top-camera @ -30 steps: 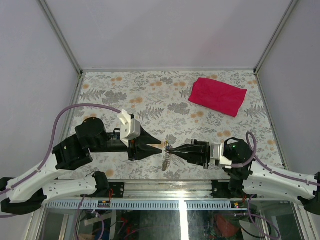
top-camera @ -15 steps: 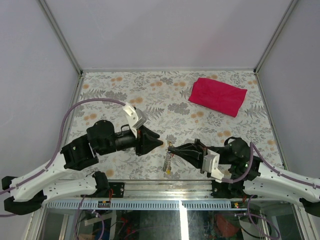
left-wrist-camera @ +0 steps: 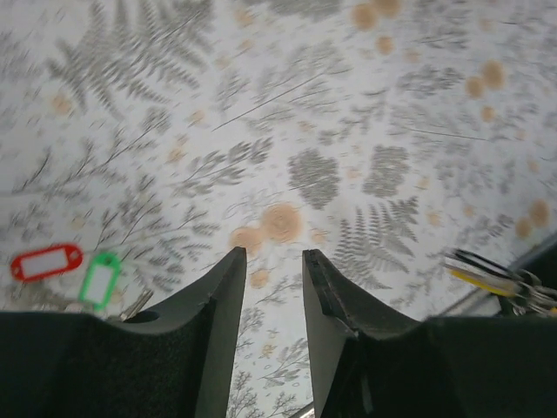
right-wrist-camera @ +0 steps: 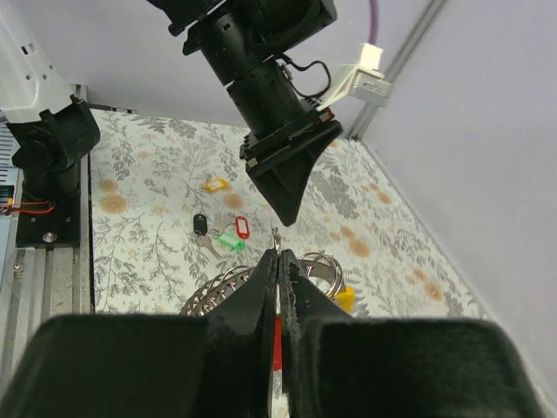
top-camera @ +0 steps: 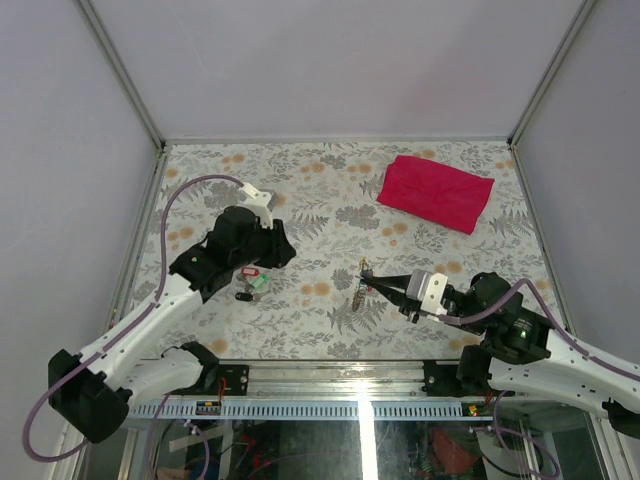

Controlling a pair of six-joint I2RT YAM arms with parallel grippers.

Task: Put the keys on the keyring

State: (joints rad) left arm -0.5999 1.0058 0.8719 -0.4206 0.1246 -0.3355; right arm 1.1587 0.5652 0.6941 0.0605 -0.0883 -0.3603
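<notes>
Left gripper: The left gripper [left-wrist-camera: 271, 261] had a narrow gap between its fingers, and nothing lay in that gap.
Right gripper: The right gripper [right-wrist-camera: 277, 261] was clamped on the keyring [top-camera: 358, 290], pinching the wire at the fingertips.
Keyring location: It hung from the right fingertips, near the middle of the table [top-camera: 300, 180] and well apart from the loose keys.
Keys location: The keys [top-camera: 251, 272] lay on the table at the left. The red tag [left-wrist-camera: 45, 262] and green tag [left-wrist-camera: 100, 280] were side by side, with the black piece [right-wrist-camera: 201, 224] close to them.
Change, left arm: A second earlier its fingertips met the right gripper nose to nose near the front edge. It had since swung back and to the left and was still moving, short of the loose keys.
Change, right arm: It had carried the keyring farther from the front edge.
Meaning for task: The two arms had separated. The left arm appeared to be positioning to pick up a key.
Remaining work: The red-tagged and green-tagged keys were still off the ring.
</notes>
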